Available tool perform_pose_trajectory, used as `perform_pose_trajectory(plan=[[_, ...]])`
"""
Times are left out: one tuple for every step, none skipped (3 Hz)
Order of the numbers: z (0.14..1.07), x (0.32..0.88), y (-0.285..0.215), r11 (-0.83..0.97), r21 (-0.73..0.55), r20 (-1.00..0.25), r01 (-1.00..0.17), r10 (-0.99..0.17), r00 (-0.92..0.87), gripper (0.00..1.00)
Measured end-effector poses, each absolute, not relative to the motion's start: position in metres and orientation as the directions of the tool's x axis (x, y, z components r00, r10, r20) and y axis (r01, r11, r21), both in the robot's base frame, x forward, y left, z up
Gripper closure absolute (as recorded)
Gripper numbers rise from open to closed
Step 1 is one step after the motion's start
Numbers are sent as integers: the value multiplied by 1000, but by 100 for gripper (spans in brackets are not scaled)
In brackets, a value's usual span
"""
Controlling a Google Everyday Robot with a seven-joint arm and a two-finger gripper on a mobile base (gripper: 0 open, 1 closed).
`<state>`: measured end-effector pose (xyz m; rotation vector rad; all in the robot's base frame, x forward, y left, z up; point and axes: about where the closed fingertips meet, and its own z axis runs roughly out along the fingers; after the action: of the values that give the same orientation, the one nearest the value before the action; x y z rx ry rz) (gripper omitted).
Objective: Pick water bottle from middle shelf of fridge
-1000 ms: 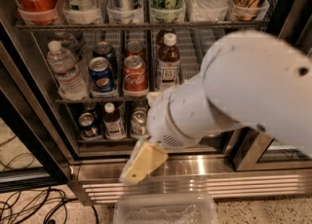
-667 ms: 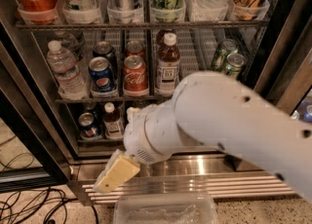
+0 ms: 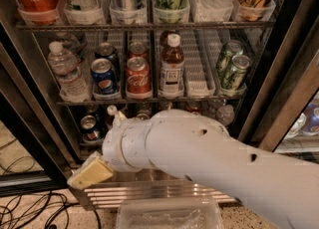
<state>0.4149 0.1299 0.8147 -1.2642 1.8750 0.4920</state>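
Below the middle shelf (image 3: pixel 199 98) the pincer (image 3: pixel 89 172) is positioned; it is wide open. The water bottle (image 3: pixel 65 71) is stood at the shelf's left end. A raised approach, kept clear of the Pepsi can (image 3: pixel 103 73), is advised.

Water bottle (image 3: pixel 67 71) — clear ribbed plastic, white cap, pale label; I see it upright at the far left of the middle shelf (image 3: pixel 199 76), a wire rack in the fridge (image 3: pixel 129 193). End effector (image 3: pixel 89 173) — low, below that shelf, apart from the bottle.
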Motion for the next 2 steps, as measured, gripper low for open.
perform_pose_trajectory(plan=[[822,432,151,494,-130,-848,-860,-505,-162,0],[829,451,170,551,-145,-893,-822,-431,-132,0]])
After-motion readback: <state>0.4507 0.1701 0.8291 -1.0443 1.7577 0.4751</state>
